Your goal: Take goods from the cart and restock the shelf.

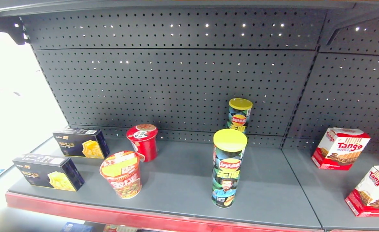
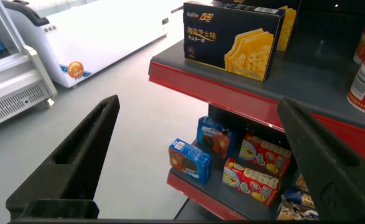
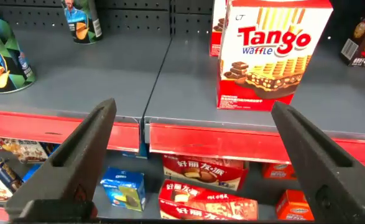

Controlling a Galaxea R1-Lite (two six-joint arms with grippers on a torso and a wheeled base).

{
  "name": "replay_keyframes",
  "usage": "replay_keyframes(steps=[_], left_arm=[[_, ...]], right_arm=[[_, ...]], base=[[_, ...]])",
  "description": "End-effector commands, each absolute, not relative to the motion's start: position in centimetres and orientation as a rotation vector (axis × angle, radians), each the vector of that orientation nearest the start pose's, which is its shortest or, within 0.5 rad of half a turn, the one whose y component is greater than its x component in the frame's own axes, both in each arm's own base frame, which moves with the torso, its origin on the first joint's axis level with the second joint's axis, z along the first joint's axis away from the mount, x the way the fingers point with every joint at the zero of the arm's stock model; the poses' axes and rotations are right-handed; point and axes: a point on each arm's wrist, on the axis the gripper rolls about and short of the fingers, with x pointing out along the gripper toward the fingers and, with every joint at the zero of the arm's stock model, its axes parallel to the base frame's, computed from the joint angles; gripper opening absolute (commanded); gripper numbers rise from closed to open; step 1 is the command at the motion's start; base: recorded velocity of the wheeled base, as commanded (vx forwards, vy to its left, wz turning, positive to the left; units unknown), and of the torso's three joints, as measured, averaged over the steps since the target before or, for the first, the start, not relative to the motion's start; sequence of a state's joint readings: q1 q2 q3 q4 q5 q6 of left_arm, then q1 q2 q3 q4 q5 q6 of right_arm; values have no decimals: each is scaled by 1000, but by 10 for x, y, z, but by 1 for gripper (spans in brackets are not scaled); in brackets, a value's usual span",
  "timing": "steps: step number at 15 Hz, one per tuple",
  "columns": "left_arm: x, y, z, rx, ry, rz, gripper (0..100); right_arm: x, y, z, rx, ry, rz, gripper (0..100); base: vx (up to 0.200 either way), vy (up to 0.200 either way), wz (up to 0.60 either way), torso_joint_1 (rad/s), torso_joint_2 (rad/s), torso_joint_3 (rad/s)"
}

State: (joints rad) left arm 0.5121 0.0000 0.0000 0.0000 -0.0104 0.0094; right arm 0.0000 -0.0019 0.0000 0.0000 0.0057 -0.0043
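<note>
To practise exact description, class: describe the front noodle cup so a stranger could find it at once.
Find the grey shelf with the red front edge. Left of its middle, between dark boxes and tall cans, stand two cups. Take the front cup, nearest the edge: its lid is yellow and orange, while the back cup is mostly red.

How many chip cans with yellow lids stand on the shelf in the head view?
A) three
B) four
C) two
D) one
C: the front chip can stands near the edge of the shelf, and the rear chip can stands behind it by the pegboard panel.
</note>
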Motion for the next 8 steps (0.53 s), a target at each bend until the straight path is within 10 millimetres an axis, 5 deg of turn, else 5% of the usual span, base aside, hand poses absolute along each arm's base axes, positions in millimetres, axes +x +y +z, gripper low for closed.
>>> replay_keyframes(steps=[1,8], left_arm=[[-20,-11,75,9,2,502,100],[-20,-12,75,36,9,488,100]], right_arm=[[-23,0,75,-5,0,6,100],[-23,0,75,-5,0,5,100]], base=[[0,0,0,0,0,0],[0,0,0,0,0,0]])
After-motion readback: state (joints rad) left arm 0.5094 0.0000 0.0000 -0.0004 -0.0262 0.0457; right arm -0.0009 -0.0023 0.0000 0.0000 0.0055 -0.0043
